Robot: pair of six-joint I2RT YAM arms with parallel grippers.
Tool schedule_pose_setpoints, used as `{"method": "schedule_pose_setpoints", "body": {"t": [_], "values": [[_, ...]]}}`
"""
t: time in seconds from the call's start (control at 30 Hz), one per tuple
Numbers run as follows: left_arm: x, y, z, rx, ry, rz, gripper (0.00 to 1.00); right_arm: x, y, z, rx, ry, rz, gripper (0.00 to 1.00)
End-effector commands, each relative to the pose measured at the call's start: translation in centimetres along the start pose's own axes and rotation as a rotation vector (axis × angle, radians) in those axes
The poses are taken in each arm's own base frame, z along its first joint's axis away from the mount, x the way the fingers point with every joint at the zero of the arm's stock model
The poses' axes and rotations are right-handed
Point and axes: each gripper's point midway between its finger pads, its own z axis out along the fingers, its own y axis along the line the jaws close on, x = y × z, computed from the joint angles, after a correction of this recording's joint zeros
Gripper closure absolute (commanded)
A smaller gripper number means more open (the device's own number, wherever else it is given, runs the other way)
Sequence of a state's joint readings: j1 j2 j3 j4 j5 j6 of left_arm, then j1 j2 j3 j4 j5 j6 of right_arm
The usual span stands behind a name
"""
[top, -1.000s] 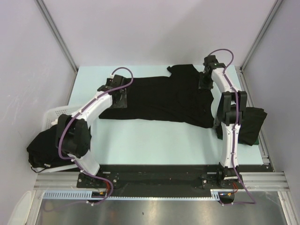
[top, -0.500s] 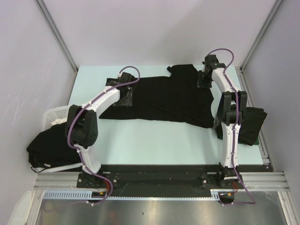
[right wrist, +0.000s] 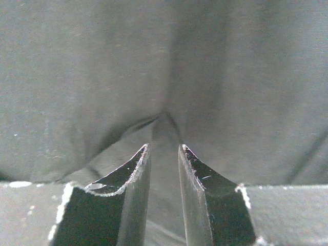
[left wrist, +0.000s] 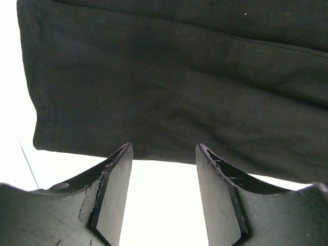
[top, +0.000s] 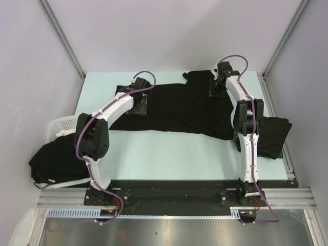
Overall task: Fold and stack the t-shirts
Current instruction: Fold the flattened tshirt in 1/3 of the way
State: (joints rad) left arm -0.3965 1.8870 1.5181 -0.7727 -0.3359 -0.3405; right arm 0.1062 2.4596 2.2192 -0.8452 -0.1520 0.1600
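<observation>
Your spread black soft-cloth t-shirt (top: 179, 108): hem just ahead of parted left gripper (left wrist: 164, 148); right gripper (right wrist: 164, 147) still open at a pucker.

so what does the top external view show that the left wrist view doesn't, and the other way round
Only top external: both arms, the right gripper on the far right part of the spread t-shirt, the white basket at the left holding a heap of shirts, and a folded stack at the table's right edge.
Only left wrist: the left gripper, jaws apart with nothing between them, at the shirt's edge near its stitched hem.
Both: the spread t-shirt lying on the pale table.
</observation>
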Motion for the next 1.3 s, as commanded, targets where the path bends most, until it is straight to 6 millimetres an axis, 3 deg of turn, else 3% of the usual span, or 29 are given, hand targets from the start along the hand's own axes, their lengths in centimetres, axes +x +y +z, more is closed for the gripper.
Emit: {"method": "schedule_pose_setpoints", "body": {"t": [0.0, 0.4, 0.97, 1.27], "values": [[-1.2, -0.1, -1.0, 0.008, -0.039, -0.026, 0.42, -1.2, 2.1, -0.3, -0.038, -0.037, -0.027, 0.67], [-0.4, 0.6, -1.5, -0.003, -0.046, -0.025, 0.42, -0.4, 1.7, 0.6, -0.008, -0.018, -0.051, 0.67], [-0.6, 0.2, -1.7, 0.019, -0.052, -0.034, 0.42, -1.4, 0.6, -1.3, 0.012, -0.056, -0.055, 0.67], [-0.4, 0.2, -1.6, 0.019, -0.044, -0.030, 0.41, -0.6, -0.3, 0.2, 0.020, -0.026, -0.047, 0.67]]}}
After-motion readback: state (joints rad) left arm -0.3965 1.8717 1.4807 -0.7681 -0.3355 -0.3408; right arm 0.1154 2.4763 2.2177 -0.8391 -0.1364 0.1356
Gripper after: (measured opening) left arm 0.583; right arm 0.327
